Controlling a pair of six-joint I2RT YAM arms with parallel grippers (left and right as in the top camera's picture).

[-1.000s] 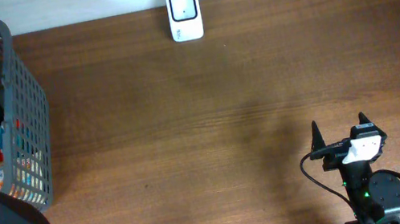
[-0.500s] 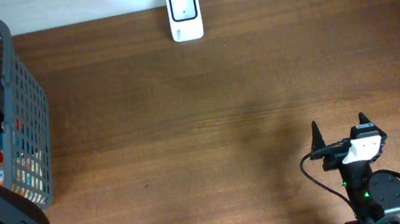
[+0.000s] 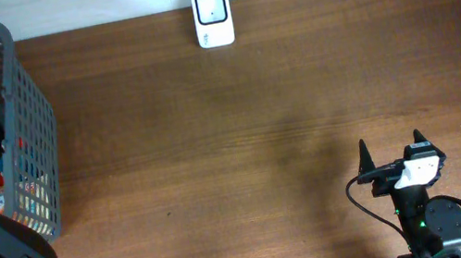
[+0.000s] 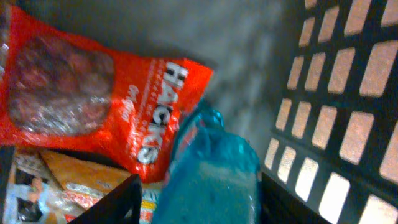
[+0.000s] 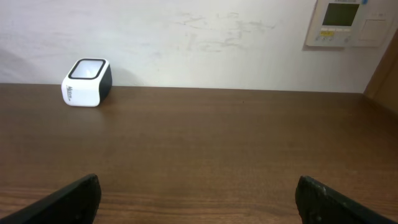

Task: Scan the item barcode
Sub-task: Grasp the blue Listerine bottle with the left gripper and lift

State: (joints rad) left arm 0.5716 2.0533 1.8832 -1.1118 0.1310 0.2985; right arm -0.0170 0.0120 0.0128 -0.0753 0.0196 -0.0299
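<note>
The basket (image 3: pixel 31 115) stands at the left edge of the bench (image 3: pixel 215 150), and the left gripper (image 4: pixel 199 202) is lowered inside it. The teal packet (image 4: pixel 211 162) lies directly between the jaws, against the basket's lattice wall, partly overlapping the red bag (image 4: pixel 93 106). Whether the jaws clamp the packet cannot be told. The right gripper (image 3: pixel 391 144) hovers near the bench's near right corner, jaws spread apart and empty. The scanner (image 3: pixel 213 17) stands at mid far edge.
</note>
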